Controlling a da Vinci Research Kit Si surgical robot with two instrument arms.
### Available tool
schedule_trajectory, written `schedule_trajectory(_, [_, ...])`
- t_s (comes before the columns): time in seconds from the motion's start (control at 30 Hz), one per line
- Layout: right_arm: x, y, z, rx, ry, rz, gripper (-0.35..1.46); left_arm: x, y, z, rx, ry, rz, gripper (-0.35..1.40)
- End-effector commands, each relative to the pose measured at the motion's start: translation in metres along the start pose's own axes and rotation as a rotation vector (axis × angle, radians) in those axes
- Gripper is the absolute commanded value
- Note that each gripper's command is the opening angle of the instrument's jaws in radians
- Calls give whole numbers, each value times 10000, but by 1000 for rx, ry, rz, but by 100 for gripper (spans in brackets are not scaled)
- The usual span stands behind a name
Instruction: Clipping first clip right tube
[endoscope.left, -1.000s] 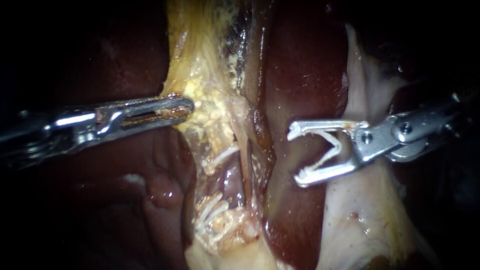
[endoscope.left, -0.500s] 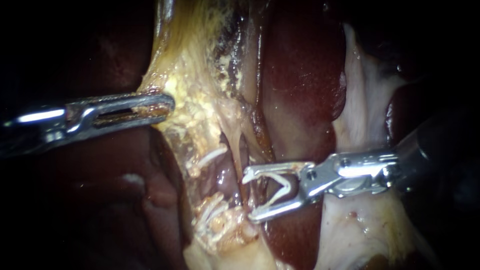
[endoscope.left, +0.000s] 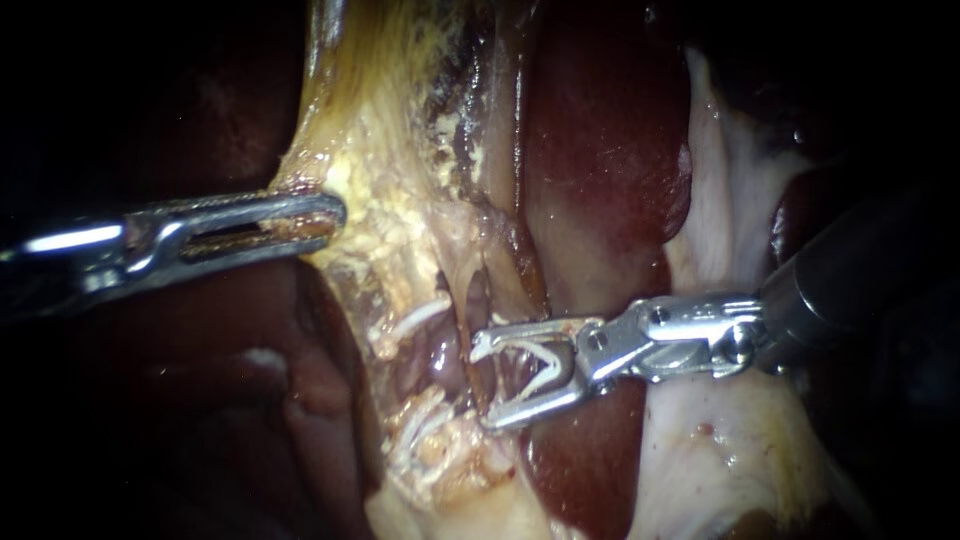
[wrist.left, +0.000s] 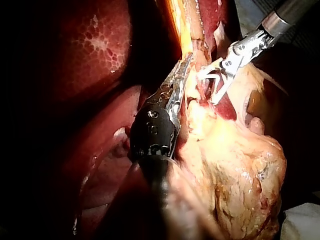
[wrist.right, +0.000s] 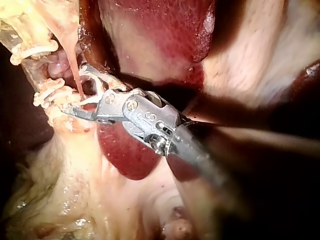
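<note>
Left instrument (endoscope.left: 240, 225) well left of right tube (wrist.right: 75, 70), jaws clamped on fatty tissue (endoscope.left: 390, 220), holding it taut. Right tube crosswise between wide-spread jaws of right instrument (endoscope.left: 485, 385), open clip (endoscope.left: 540, 362) loaded around it; nearer instrument, squeeze likely next

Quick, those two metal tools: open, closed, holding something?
Left instrument: jaws shut on yellowish tissue.
Right instrument: jaws apart, holding a white clip between them, with a tube running between them.
</note>
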Motion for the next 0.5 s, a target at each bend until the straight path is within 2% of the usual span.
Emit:
schedule_trajectory(0.03, [-1,0,2,-2,0,0,58,0,0,0,0,0,0,-35])
schedule_trajectory(0.27, [-7,2,7,-8,-9,2,58,0,-1,-1,-1,0,0,-35])
schedule_trajectory(0.5, [-5,1,11,3,-11,20,56,0,-2,0,-1,0,-1,-35])
